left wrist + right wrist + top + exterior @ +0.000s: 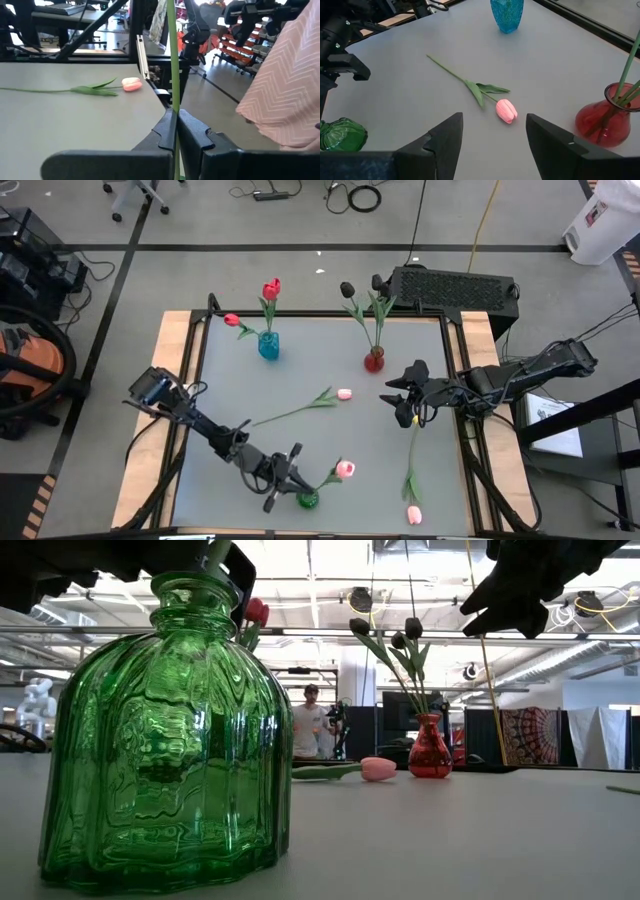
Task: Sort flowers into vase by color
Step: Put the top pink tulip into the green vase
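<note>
My left gripper (298, 488) (176, 117) is by the near edge, shut on the stem of a pink tulip (345, 470) whose lower end goes into the green vase (308, 500) (165, 740). My right gripper (392, 392) (495, 135) hovers open over the table's right half, near the red vase (374, 361) (600, 120) with black tulips (348, 289). The blue vase (268, 345) holds two red tulips (271, 288). A second pink tulip (345, 394) (506, 110) lies flat mid-table. A third (413, 515) lies by the near edge. My left gripper pinches the pink tulip's thin green stem (173, 95) between its two fingers, just above the green vase's mouth. The fingers lie across the stem. The bud (285, 90) leans out toward the table's right, and the stem's lower end is in the vase.
Wooden table borders run along the left (175, 380) and right (480, 340) sides. A black box (455, 288) sits at the far right corner. The third tulip's stem (411, 460) runs below my right gripper. A person (311, 725) stands in the room beyond the table.
</note>
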`<state>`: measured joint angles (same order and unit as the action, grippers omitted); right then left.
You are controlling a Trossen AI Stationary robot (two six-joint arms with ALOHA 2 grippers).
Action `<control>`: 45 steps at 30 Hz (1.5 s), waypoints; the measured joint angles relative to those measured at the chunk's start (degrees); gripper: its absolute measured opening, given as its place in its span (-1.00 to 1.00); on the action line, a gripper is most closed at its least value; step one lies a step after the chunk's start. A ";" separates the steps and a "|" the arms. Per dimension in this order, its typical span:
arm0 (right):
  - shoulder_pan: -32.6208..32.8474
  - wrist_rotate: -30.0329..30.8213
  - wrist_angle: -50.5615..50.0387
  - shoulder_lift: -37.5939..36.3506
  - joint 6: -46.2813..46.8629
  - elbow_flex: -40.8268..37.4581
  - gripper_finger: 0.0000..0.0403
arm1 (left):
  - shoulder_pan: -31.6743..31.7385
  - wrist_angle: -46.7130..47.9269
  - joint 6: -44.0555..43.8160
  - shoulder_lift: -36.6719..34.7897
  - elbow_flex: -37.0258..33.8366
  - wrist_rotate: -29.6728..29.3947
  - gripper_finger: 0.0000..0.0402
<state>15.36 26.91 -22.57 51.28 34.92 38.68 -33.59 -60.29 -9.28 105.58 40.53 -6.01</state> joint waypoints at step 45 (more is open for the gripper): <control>-0.01 -0.01 0.00 0.01 0.00 0.00 0.04 | -1.32 3.80 -0.91 -0.02 -0.04 -0.44 -0.92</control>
<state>15.35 26.91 -22.57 51.29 34.92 38.68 -34.92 -56.49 -10.19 105.56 40.49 -6.45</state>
